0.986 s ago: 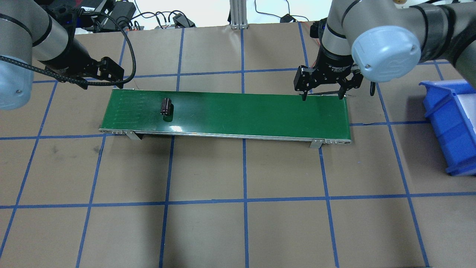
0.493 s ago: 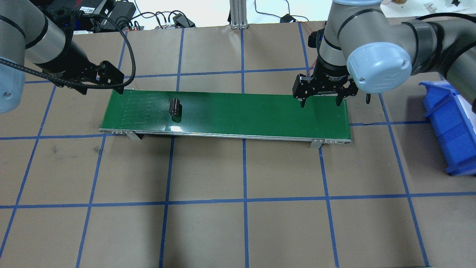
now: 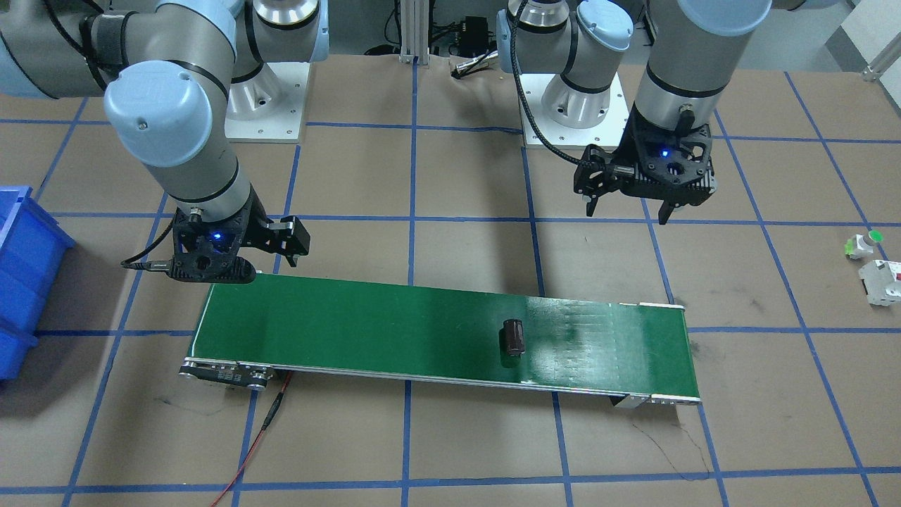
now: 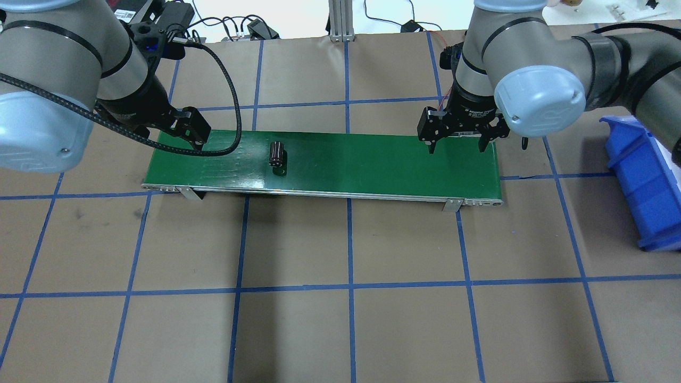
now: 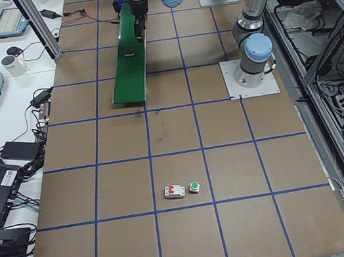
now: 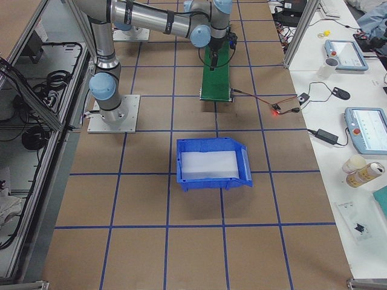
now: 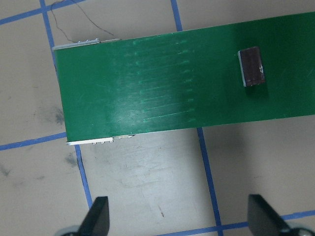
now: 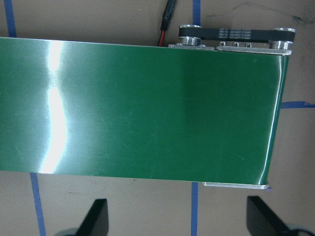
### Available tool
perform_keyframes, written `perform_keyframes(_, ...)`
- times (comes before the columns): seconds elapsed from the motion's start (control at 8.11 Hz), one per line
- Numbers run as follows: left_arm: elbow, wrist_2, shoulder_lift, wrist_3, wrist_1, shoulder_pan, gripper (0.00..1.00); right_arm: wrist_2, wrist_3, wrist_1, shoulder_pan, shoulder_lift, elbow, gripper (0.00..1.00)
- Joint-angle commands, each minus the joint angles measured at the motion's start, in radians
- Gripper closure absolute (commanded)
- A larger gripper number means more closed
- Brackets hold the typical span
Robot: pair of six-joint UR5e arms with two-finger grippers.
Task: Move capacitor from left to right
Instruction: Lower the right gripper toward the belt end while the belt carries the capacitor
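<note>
The capacitor point(image 4: 276, 154), a small dark cylinder, lies on its side on the green conveyor belt point(image 4: 372, 159), left of the middle. It also shows in the front view point(image 3: 513, 336) and in the left wrist view point(image 7: 251, 66). My left gripper point(image 4: 191, 130) is open and empty, raised near the belt's left end and apart from the capacitor; it shows in the front view point(image 3: 626, 211) too. My right gripper point(image 4: 456, 150) is open and empty, hovering over the belt's right end point(image 8: 236, 123).
A blue bin point(image 4: 644, 175) stands on the table right of the belt. A white part with a green cap point(image 3: 864, 243) and a white boxy part with a red mark point(image 3: 881, 278) lie far off the belt's left end. A red cable point(image 3: 260, 429) runs from the belt's right end.
The capacitor has travelled right along the belt. My left arm has swung right, closer to the belt's left end. My right gripper has shifted slightly onto the belt's right end.
</note>
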Motion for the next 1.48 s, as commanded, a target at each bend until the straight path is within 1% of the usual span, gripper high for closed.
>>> perform_keyframes(0.0,0.004,-0.023,0.001,-0.003,-0.005,-0.009,0.00,0.018,-0.002,-0.036,0.000,0.019,0.005,0.00)
perform_keyframes(0.12,0.004,-0.087,0.002,-0.003,-0.003,-0.007,0.00,0.018,-0.002,-0.042,0.000,0.021,0.008,0.00)
perform_keyframes(0.37,0.004,-0.094,0.001,-0.001,-0.002,0.002,0.00,0.018,-0.003,-0.074,0.000,0.036,0.012,0.00)
perform_keyframes(0.62,0.003,-0.092,0.001,-0.001,0.006,0.002,0.00,0.020,-0.006,-0.148,0.000,0.062,0.034,0.00)
perform_keyframes(0.99,0.004,-0.098,0.001,-0.001,0.005,0.005,0.00,0.046,-0.015,-0.180,0.000,0.090,0.054,0.01)
perform_keyframes(1.11,0.004,-0.130,0.001,-0.001,0.005,0.007,0.00,0.044,-0.015,-0.182,0.000,0.093,0.069,0.00)
perform_keyframes(1.36,0.003,-0.114,0.001,0.003,0.005,0.010,0.00,0.046,-0.015,-0.202,0.000,0.099,0.092,0.00)
